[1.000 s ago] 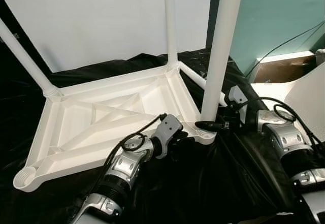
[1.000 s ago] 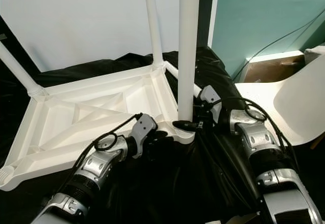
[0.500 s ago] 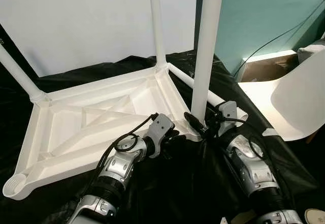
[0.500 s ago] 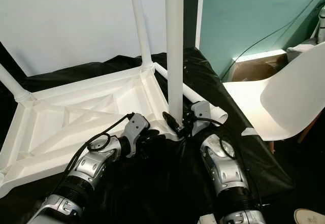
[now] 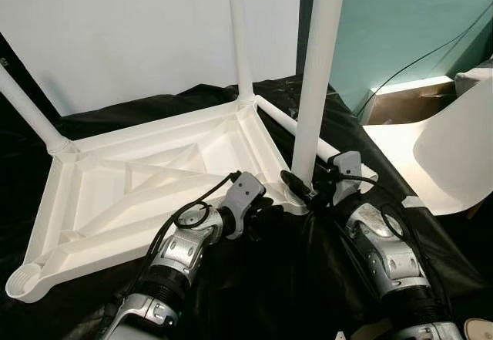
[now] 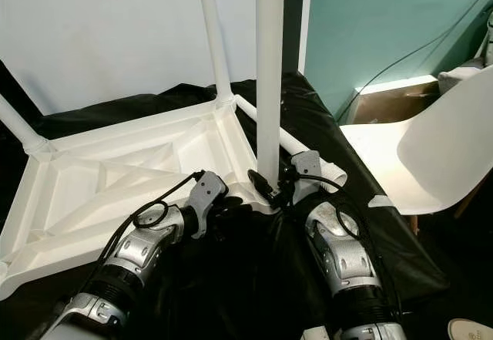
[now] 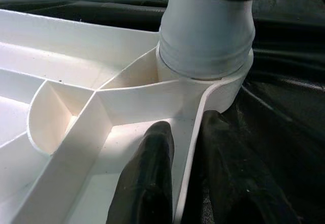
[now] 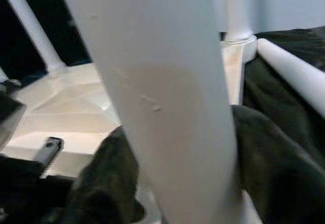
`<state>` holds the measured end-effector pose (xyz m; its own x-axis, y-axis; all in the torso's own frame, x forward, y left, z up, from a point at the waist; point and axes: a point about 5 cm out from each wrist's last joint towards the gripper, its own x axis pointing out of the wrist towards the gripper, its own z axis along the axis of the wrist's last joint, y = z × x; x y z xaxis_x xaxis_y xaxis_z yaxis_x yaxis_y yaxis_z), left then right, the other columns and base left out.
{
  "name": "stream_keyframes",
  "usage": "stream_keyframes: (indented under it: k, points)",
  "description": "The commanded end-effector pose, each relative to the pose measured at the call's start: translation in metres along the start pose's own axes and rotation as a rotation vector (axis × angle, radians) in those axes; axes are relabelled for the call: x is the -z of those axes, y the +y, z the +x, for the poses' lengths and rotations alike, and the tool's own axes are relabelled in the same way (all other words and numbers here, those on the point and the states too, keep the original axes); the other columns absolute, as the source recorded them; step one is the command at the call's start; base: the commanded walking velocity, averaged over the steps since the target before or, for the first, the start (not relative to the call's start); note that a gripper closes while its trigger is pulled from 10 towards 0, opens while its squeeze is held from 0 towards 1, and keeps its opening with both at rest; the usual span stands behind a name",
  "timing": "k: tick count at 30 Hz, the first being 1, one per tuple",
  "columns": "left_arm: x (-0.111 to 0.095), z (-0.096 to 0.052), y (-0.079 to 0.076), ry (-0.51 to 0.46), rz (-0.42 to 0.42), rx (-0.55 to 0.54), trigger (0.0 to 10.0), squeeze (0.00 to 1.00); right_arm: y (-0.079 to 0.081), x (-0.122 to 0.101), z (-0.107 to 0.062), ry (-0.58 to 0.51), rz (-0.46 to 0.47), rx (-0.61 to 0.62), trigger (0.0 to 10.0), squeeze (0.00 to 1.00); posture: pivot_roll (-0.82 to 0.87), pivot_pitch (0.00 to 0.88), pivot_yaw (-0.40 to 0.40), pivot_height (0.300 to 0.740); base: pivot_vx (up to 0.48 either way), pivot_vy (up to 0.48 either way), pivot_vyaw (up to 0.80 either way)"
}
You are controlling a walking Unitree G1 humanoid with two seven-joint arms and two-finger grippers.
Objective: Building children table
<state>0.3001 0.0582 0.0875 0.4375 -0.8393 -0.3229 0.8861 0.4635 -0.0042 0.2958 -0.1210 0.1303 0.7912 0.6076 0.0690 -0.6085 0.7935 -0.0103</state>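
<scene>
While the upturned white table top [image 5: 146, 193] lies on the black cloth [image 5: 269, 278], we see our left gripper [image 7: 184, 148] pinching its near rim, one finger inside, one outside. Our right gripper [image 5: 302, 190] clasps the nearest leg [image 5: 316, 85] at its socket. Three legs stand upright; a fourth [image 5: 296, 128] lies loose beyond, beside one white chair [image 5: 447, 155].
</scene>
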Motion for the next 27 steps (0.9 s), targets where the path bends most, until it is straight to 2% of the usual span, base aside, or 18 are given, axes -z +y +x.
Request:
stream_keyframes:
  k: [1, 3, 4, 6, 8, 9, 11, 12, 13, 14, 17, 24, 25, 27]
  points:
    - [0.026, 0.014, -0.016, 0.120, -0.060, 0.011, 10.0, 0.00, 0.034, 0.002, 0.015, 0.027, 0.015, -0.236, 10.0, 1.00, 0.04, 0.000, 0.050, 0.740, 0.000, 0.000, 0.00]
    - [0.027, 0.014, -0.017, 0.123, -0.058, 0.012, 10.0, 0.00, 0.028, -0.002, 0.014, 0.021, 0.014, -0.240, 10.0, 1.00, 0.04, 0.000, 0.049, 0.740, 0.000, 0.000, 0.00]
    - [0.028, 0.015, -0.018, 0.127, -0.056, 0.014, 10.0, 0.00, 0.020, -0.010, 0.011, 0.009, 0.001, -0.258, 10.0, 0.00, 0.04, 0.000, 0.049, 0.740, 0.000, 0.000, 0.00]
    - [0.028, 0.015, -0.018, 0.127, -0.056, 0.014, 10.0, 0.00, 0.020, -0.010, 0.011, 0.009, 0.001, -0.258, 10.0, 0.00, 0.04, 0.000, 0.049, 0.740, 0.000, 0.000, 0.00]
    - [0.029, 0.015, -0.019, 0.134, -0.052, 0.022, 10.0, 0.00, 0.008, -0.016, 0.005, 0.034, -0.091, -0.367, 10.0, 0.00, 0.03, 0.000, 0.051, 0.740, 0.000, 0.000, 0.00]
    - [0.029, 0.015, -0.019, 0.134, -0.052, 0.022, 10.0, 0.00, 0.008, -0.016, 0.005, 0.034, -0.091, -0.367, 10.0, 0.00, 0.03, 0.000, 0.051, 0.740, 0.000, 0.000, 0.00]
    - [0.029, 0.016, -0.019, 0.138, -0.048, 0.026, 10.0, 0.00, -0.003, -0.019, 0.001, 0.081, -0.157, -0.454, 10.0, 0.00, 0.03, 0.000, 0.049, 0.740, 0.000, 0.000, 0.00]
    - [0.029, 0.016, -0.019, 0.138, -0.048, 0.026, 10.0, 0.00, -0.003, -0.019, 0.001, 0.081, -0.157, -0.454, 10.0, 0.00, 0.03, 0.000, 0.049, 0.740, 0.000, 0.000, 0.00]
    - [0.029, 0.016, -0.018, 0.139, -0.046, 0.025, 10.0, 0.00, -0.013, -0.020, 0.001, 0.123, -0.195, -0.503, 10.0, 0.00, 0.03, 0.000, 0.045, 0.740, 0.000, 0.000, 0.00]
    - [0.029, 0.016, -0.018, 0.139, -0.046, 0.025, 10.0, 0.00, -0.013, -0.020, 0.001, 0.123, -0.195, -0.503, 10.0, 0.00, 0.03, 0.000, 0.045, 0.740, 0.000, 0.000, 0.00]
    - [0.029, 0.016, -0.018, 0.138, -0.045, 0.020, 10.0, 0.00, -0.028, -0.018, 0.004, 0.207, -0.269, -0.573, 10.0, 0.00, 0.04, 0.000, 0.042, 0.740, 0.000, 0.000, 0.00]
    - [0.033, 0.013, -0.019, 0.143, -0.050, 0.016, 10.0, 0.00, -0.036, -0.014, 0.010, 0.317, -0.346, -0.676, 10.0, 0.00, 0.05, 0.000, 0.042, 0.740, 0.000, 0.000, 0.00]
    - [0.033, 0.013, -0.018, 0.144, -0.052, 0.011, 10.0, 0.00, -0.038, -0.014, 0.010, 0.333, -0.349, -0.696, 0.0, 0.00, 0.07, 0.000, 0.036, 0.740, 0.000, 0.000, 0.00]
    - [0.034, 0.012, -0.018, 0.145, -0.053, 0.008, 10.0, 0.00, -0.040, -0.015, 0.011, 0.342, -0.350, -0.709, 0.0, 0.00, 0.07, 0.000, 0.036, 0.740, 0.000, 0.000, 0.00]
